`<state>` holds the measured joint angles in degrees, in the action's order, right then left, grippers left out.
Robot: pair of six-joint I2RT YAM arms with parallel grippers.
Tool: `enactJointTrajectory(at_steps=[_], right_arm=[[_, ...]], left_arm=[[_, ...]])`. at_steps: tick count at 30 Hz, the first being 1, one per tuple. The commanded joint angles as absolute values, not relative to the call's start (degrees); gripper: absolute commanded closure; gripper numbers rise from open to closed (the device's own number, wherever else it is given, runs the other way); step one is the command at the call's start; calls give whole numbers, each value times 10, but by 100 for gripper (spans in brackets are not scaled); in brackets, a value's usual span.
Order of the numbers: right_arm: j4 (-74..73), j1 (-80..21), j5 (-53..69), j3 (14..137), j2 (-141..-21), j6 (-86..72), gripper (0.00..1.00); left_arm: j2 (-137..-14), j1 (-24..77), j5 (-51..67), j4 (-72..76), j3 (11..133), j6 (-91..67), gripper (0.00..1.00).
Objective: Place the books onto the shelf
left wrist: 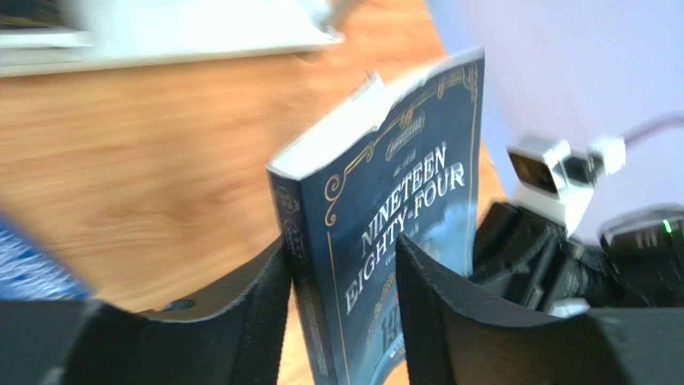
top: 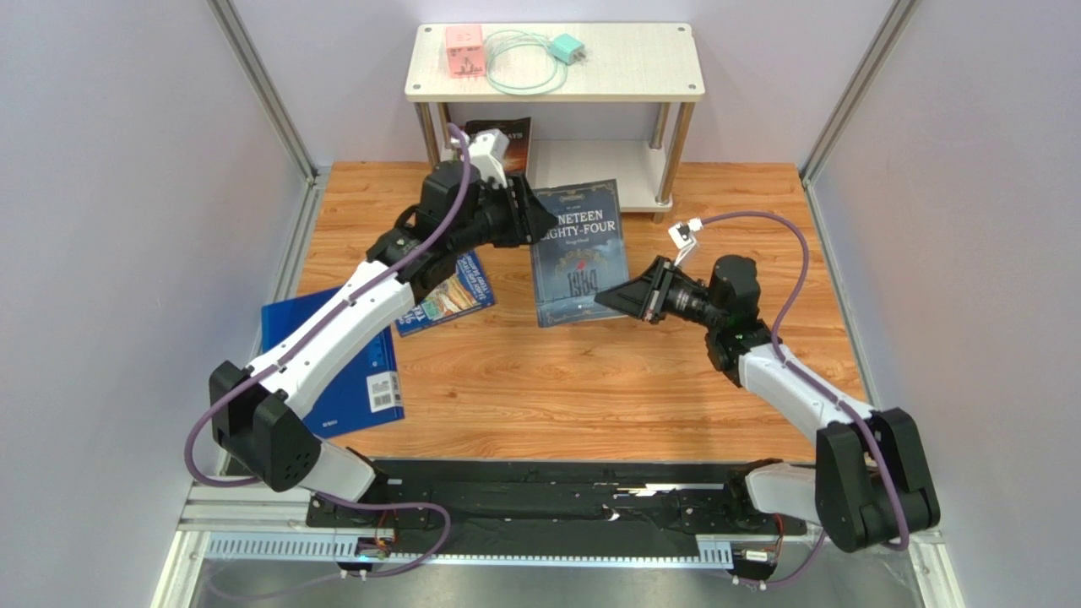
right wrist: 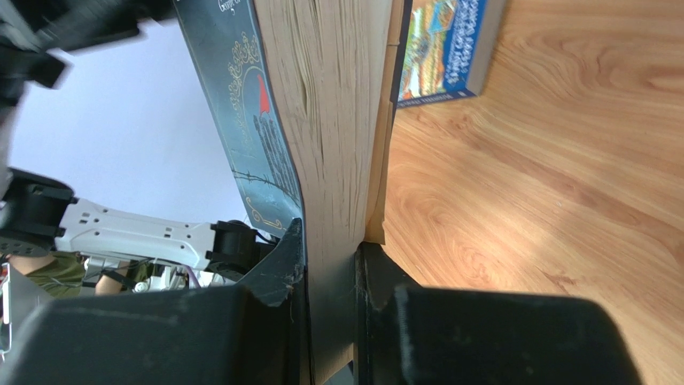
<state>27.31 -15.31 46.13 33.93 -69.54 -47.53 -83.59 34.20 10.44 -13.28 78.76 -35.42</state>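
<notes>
The right claw (right wrist: pixel 329 249) is pinched narrow on the page edge of the dark blue book (right wrist: pixel 321 120), one finger on each cover at a lower corner. The title "Nineteen Eighty-Four" is printed on its front. Across the book from that claw, the left claw (left wrist: pixel 341 265) straddles the spine end. Its jaws stand wider than the book is thick: one finger (left wrist: pixel 257 313) lies against the spine side, and a strip of cover shows before the other finger. The book hangs between the two claws, cover facing up in the overhead view, and it is not on the shelf (top: pixel 635 76).

The shelf stands just beyond the left claw at the far edge of the wooden bench (top: pixel 508 380). A black book (top: pixel 489 131) leans at the shelf's lower board. On the top board lie a pink block (top: pixel 462 51), a teal plug (top: pixel 566 48) and a pale cable (top: pixel 520 79).

Beneath the left arm, on the near side of its claw, an illustrated book (top: pixel 447 294) lies flat on the bench. A big blue book (top: pixel 349 374) lies nearer the arm's base.
</notes>
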Motion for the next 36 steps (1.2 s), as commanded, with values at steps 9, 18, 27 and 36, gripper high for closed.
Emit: enactJointTrajectory(at_steps=[9, 18, 27, 36], right_arm=[[204, -157, 477, 569, -898, -464, 100], [229, -164, 496, 720, -1020, -509, 100], [209, -201, 461, 844, -1116, -524, 100], [186, -233, 420, 1003, -1232, -532, 100]], left_arm=[[-656, 330, -290, -357, 732, -328, 39], [-490, 330, -309, -374, 634, -342, 38], [-473, 330, -306, -400, 625, -330, 39], [-455, 330, -294, -414, 613, -330, 39]])
